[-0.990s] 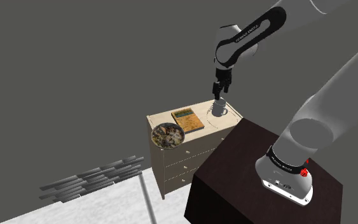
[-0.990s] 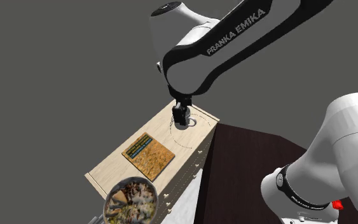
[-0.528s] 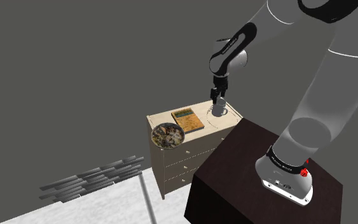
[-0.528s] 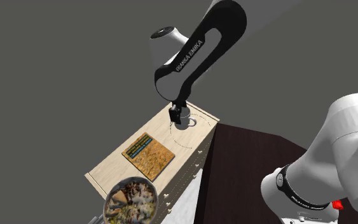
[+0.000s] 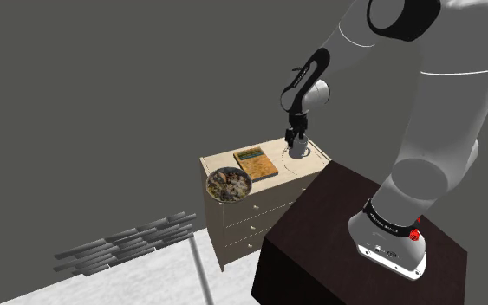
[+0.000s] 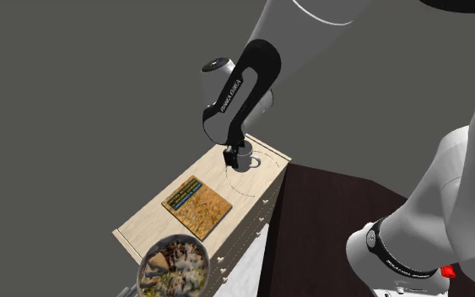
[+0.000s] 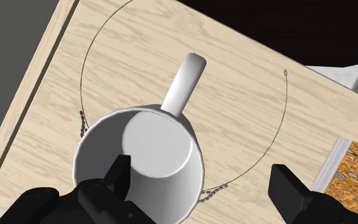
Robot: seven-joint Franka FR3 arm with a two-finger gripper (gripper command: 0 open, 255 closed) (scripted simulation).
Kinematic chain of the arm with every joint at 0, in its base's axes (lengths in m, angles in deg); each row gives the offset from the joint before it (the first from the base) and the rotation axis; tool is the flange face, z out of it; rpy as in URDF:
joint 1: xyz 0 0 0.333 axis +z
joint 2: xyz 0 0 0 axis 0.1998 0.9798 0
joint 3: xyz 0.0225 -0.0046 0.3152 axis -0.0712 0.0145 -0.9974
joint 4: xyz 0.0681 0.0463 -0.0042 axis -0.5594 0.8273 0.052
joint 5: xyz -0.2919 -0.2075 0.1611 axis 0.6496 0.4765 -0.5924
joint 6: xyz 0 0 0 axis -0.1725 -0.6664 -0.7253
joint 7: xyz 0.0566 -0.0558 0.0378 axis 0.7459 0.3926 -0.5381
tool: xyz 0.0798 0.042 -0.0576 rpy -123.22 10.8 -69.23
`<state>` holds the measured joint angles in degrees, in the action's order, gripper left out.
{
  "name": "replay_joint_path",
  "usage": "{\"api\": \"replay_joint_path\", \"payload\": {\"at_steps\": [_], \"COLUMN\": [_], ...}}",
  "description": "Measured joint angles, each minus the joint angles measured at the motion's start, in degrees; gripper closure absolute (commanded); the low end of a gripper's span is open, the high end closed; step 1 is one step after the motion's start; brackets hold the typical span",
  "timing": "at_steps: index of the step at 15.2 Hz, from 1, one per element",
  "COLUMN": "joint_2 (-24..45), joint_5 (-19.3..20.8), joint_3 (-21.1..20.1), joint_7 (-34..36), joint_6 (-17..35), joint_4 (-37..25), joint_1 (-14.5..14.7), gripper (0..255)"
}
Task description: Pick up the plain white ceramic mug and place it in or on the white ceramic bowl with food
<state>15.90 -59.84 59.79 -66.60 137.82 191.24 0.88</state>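
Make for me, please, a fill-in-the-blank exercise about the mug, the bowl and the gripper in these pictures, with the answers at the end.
1. The mug that stands on the dresser has the colour ___.
2. Between the mug and the bowl lies a flat ___ on the dresser top.
3. The gripper over the mug is not shut but ___.
4. The mug holds nothing, while the bowl is full of ___.

Answers: white; book; open; food.
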Motion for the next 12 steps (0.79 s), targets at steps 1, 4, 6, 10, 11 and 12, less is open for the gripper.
{"api": "replay_joint_path", "payload": {"at_steps": [1, 4, 6, 10, 11, 12], "joint_2": [0.52, 2.65, 3.13, 3.29, 3.29, 3.29], "joint_5": [-0.14, -0.76, -0.9, -0.96, -0.96, -0.96], "joint_3": [-0.07, -0.45, -0.57, -0.62, -0.62, -0.62], "joint_7": [-0.16, -0.71, -0.76, -0.75, -0.75, -0.75], "joint_6": [0.77, 2.8, 3.16, 3.31, 3.31, 3.31], "joint_4": [0.26, 0.17, 0.06, 0.03, 0.03, 0.03], "joint_1": [-0.15, -0.66, -0.73, -0.74, -0.74, -0.74], "gripper": [0, 0, 0, 0, 255, 255]}}
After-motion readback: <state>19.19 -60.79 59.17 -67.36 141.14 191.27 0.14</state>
